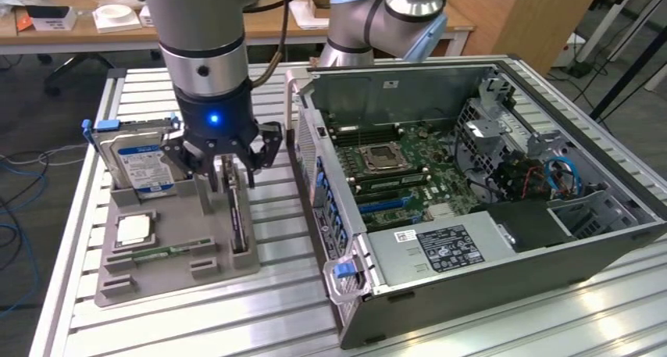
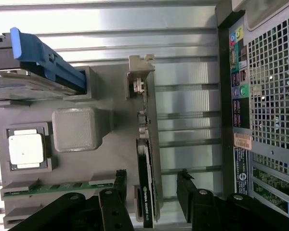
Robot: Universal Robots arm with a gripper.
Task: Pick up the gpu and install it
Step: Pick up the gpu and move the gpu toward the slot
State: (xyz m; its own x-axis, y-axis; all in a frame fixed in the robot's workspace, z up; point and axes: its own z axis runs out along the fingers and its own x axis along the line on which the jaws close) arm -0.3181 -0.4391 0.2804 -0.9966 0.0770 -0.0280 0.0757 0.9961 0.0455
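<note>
The thin dark gpu card point(image 2: 147, 144) with silver end bracket stands on edge in the grey moulded tray point(image 1: 167, 275), on the exterior view's left of the open grey computer case point(image 1: 469, 294); the black gripper point(image 2: 151, 178) straddles it, jaws apart, holding nothing; closing off-centre could tilt the card or jam it in its slot; white lettering on its edge seems to read Nvidia Quadro; the silver hard drive point(image 1: 140, 158) has a blue label, illegible.
</note>
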